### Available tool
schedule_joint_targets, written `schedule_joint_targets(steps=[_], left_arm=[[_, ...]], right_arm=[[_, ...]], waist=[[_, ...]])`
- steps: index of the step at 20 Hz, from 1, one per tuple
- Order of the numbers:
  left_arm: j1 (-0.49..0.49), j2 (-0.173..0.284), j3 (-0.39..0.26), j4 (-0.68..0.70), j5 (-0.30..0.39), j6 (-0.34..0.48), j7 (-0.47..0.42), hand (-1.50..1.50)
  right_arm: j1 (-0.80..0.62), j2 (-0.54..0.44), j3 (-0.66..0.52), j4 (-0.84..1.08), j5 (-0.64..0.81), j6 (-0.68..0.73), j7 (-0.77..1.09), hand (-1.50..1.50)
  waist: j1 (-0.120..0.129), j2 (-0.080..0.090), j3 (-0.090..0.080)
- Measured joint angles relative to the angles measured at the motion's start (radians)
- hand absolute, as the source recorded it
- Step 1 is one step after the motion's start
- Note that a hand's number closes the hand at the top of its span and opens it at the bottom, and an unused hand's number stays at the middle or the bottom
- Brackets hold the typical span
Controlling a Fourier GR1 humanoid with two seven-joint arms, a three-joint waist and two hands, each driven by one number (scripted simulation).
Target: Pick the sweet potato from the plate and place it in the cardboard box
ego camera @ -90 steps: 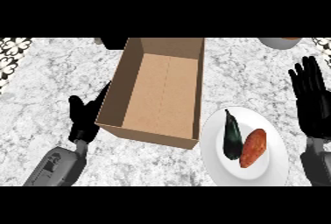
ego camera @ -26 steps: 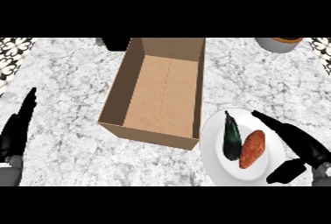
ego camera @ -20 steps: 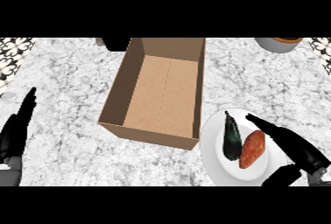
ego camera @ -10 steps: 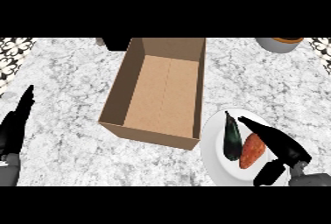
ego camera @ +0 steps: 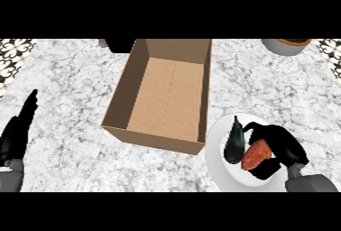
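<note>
The marble table (ego camera: pixel 73 90) spreads wide under me, grey-veined from edge to edge. On it, middle and reaching toward the far side, sits the cardboard box (ego camera: pixel 163 94), open at the top, its brown floor bare, the near wall right beside the plate's left rim. My left forearm comes up at the near left edge, and my left hand (ego camera: pixel 19 131) stands there on the left side, fingers straight and pointing far, touching nothing, well apart from the box.

Over on the near right is the white plate (ego camera: pixel 223 169). My right forearm comes in from the near right corner, wrist bent so my right hand (ego camera: pixel 283 144) lies over the plate's right half. Its fingers arch across the far end of the sweet potato (ego camera: pixel 255 154) and my thumb sits under its near end, so the hand is curled round the sweet potato, which lies on the plate. Just left of it, touching along its side, lies a dark eggplant (ego camera: pixel 234 143), its stem pointing far.

Far right, at the table's edge, a small grey bowl (ego camera: pixel 285 46) shows with an orange rim. A dark object (ego camera: pixel 120 44) sits just beyond the box's far left corner; I cannot tell what it is.
</note>
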Motion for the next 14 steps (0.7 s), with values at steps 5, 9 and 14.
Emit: schedule_joint_targets(steps=[5, 9, 14], left_arm=[[-0.002, 0.002, 0.018, 0.003, -0.003, -0.01, -0.004, 0.0], [-0.016, -0.007, 0.006, -0.003, -0.011, -0.013, 0.0, 0.0], [-0.049, -0.021, -0.015, -0.001, -0.02, -0.016, -0.004, 0.0]], right_arm=[[-0.024, -0.001, -0.026, 0.012, 0.067, -0.087, -0.007, 1.5], [-0.161, -0.066, -0.034, 0.075, 0.069, -0.069, -0.136, 1.5], [-0.358, -0.181, -0.049, 0.198, 0.043, -0.043, -0.406, 1.5]], waist=[[0.0, 0.004, 0.004], [0.02, 0.01, 0.008], [0.06, 0.025, 0.011]])
